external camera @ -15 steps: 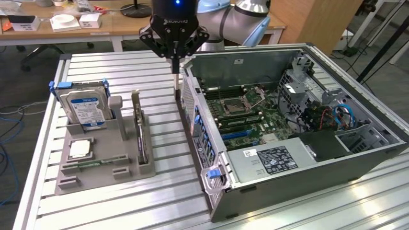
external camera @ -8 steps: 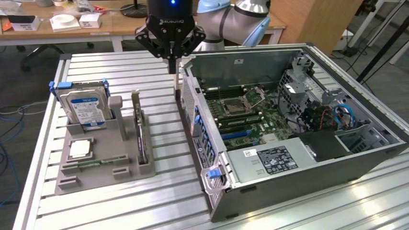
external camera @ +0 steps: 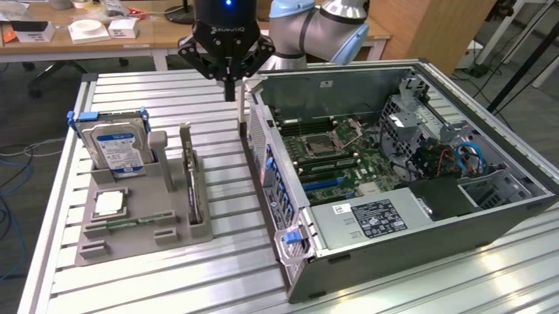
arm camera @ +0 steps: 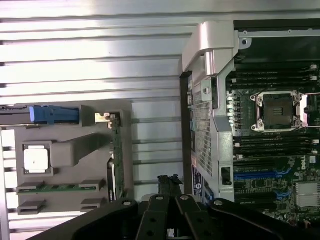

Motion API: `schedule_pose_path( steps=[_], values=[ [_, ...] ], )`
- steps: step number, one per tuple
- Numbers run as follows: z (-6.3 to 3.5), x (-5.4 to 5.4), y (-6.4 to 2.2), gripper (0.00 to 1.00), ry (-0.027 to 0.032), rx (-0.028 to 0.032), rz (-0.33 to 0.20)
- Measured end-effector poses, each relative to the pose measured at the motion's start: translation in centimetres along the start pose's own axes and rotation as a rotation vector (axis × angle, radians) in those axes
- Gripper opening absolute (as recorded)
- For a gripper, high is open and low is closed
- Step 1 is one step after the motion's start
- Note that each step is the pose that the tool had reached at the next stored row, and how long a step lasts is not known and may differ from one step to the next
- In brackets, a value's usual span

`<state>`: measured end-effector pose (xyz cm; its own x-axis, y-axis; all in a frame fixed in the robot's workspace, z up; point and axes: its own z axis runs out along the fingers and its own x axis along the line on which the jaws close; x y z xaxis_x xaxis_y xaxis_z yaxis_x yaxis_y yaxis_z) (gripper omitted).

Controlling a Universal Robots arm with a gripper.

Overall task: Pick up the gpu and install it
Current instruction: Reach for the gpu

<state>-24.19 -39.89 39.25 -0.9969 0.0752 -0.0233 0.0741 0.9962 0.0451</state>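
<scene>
The gpu (external camera: 192, 186) is stood on its long edge in a slot of the gray holder (external camera: 131, 242), with its silver bracket at the far end. It is judged to be light, thin and stiff, but easily hurt, so it should not be squeezed hard. It is best taken by its bare top edge, near the middle. The gripper (external camera: 229, 88) is held up over the gap between the holder and the open computer case (external camera: 454, 229). Its fingers are pressed together and nothing is held. The table (external camera: 419, 288) is made of shiny metal slats with grooves. Wooden desks are seen behind it, and little room is left beside the case.
</scene>
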Motion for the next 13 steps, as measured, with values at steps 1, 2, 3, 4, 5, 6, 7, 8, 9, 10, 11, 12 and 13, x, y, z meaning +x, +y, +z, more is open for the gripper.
schedule_pose_path(
  steps=[1, 2, 3, 4, 5, 6, 7, 8, 9, 10, 11, 12, 13],
  values=[
    [0.00, 0.1, -0.01, 0.11, 0.0000, 0.0000, 0.000],
    [-0.01, 0.2, -0.02, 0.11, 0.0000, 0.0000, 0.000],
    [-0.01, 0.3, -0.02, 0.11, 0.0000, 0.0000, 0.000],
    [-0.01, 0.4, -0.03, 0.11, 0.0000, 0.0000, 0.000],
    [-0.01, 0.5, -0.04, 0.11, 0.0000, 0.0000, 0.000],
    [-0.02, 0.6, -0.05, 0.11, 0.0000, 0.0000, 0.000],
    [-0.02, 0.7, -0.05, 0.11, 0.0000, 0.0001, 0.000],
    [-0.02, 0.8, -0.06, 0.11, 0.0000, 0.0000, 0.000],
    [-0.02, 0.9, -0.06, 0.11, 0.0000, 0.0001, 0.000],
    [-0.03, 1.0, -0.07, 0.11, 0.0001, 0.0000, 0.000],
    [-0.03, 1.1, -0.08, 0.11, 0.0000, 0.0000, 0.000],
    [-0.03, 1.2, -0.09, 0.11, 0.0000, 0.0000, 0.000],
    [-0.03, 1.3, -0.09, 0.11, 0.0000, 0.0001, 0.000]
  ],
)
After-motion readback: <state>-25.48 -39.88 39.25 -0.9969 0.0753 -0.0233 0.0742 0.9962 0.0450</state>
